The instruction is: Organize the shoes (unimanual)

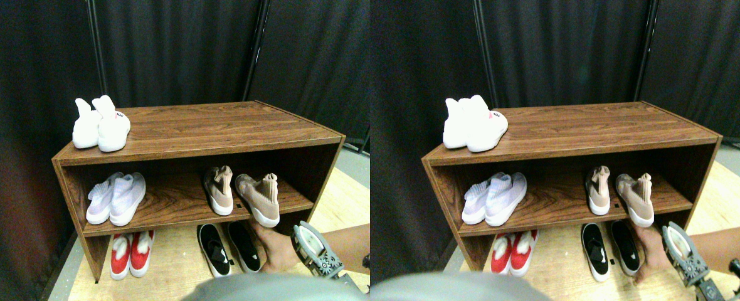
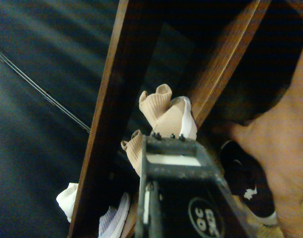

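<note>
Several pairs of shoes sit on a brown wooden rack [image 1: 219, 128]. A white pair [image 1: 100, 122] stands on its top at the left. On the middle shelf are a pale-lavender pair [image 1: 116, 197] and a dusty-pink pair; the left pink shoe [image 1: 218, 189] lies straight, while the right pink shoe [image 1: 258, 199] is angled with its heel past the shelf edge. On the floor under the rack are a red pair [image 1: 130, 253] and a black pair [image 1: 229, 248]. My right gripper [image 1: 307, 241] hovers at the lower right, below the angled pink shoe [image 2: 173, 116] and holding nothing.
A person's hand [image 1: 276, 248] and forearm reach in from the right at floor level, touching the right black shoe [image 2: 248, 188], just left of my gripper. Black curtains hang behind the rack. The light wooden floor [image 1: 345, 200] extends to the right.
</note>
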`<state>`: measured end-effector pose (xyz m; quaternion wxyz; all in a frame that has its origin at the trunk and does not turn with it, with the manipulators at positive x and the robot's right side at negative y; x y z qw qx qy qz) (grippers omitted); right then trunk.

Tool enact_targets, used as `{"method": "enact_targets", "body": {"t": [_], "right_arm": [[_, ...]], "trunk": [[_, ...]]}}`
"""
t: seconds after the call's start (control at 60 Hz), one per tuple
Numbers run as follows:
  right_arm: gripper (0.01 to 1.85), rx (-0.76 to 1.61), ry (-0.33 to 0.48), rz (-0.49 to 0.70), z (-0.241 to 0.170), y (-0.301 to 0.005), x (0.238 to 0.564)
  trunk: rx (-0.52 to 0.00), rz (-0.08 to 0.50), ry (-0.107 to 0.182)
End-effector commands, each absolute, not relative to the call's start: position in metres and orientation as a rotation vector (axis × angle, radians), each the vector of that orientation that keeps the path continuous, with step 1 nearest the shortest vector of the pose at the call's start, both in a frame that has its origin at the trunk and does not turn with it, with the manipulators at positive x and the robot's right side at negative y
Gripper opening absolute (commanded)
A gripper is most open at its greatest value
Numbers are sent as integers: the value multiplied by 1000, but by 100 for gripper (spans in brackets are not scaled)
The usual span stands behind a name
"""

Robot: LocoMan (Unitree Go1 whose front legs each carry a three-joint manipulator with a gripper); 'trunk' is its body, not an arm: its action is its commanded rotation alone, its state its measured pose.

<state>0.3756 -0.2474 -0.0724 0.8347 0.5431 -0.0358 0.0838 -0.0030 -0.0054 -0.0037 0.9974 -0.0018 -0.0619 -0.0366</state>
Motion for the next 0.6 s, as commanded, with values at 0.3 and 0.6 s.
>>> {"method": "enact_targets", "body": {"t": [0.3,0.6], "right_arm": [[6,1121,-149,202,-59,-245,370],[150,1203,-116,121,-53,-238,367]], "trunk": [[-28,-71,-118],[-42,-66,-124]]}}
